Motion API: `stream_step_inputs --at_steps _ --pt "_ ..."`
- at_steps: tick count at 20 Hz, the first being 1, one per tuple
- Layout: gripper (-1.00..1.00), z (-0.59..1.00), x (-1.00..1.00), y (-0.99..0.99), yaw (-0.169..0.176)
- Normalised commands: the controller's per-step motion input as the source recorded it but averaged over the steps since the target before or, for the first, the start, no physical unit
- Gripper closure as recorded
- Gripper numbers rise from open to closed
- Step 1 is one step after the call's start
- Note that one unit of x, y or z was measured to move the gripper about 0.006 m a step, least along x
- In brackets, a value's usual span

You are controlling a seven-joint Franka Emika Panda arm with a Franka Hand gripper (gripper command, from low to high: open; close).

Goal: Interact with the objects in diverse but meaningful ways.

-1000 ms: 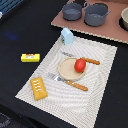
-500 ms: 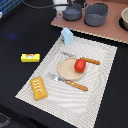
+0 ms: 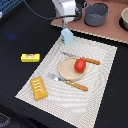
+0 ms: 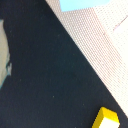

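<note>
A light blue house-shaped carton point(image 3: 66, 36) stands at the far corner of the striped placemat point(image 3: 100, 95). My gripper point(image 3: 64, 23) hangs just above it without touching it; its fingers are too small and blurred to read. On a beige plate point(image 3: 67, 74) mid-mat lies a red tomato point(image 3: 80, 65). An orange ridged block point(image 3: 39, 88) rests on the mat's near corner at the exterior view's left. Off the mat, on the black table, is a flat yellow box point(image 3: 30, 57). The wrist view catches the carton's edge point(image 4: 80, 4) and the yellow box point(image 4: 105, 118).
A knife point(image 3: 87, 60) and a fork point(image 3: 70, 82), both orange-handled, lie beside the plate. A grey pot point(image 3: 96, 14) and a second grey vessel point(image 3: 124, 19) sit on a brown board point(image 3: 107, 31) at the back. A cable crosses in front of the arm.
The arm has come into the exterior view from the top and now sits over the light blue carton. The objects on the mat have not moved.
</note>
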Motion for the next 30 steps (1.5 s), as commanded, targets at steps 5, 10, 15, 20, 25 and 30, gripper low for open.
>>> stream_step_inputs --at_steps 5,10,15,20,25,30 --pt "-1.0 -0.25 0.4 0.0 0.0" --pt "-1.0 -0.27 0.21 0.0 0.008" --pt "-1.0 -0.28 0.0 0.1 0.049" --pt "-1.0 -0.14 -0.09 0.3 0.095" --pt "-1.0 -0.14 -0.01 0.27 0.095" --pt "1.0 -0.17 0.02 0.1 0.063"
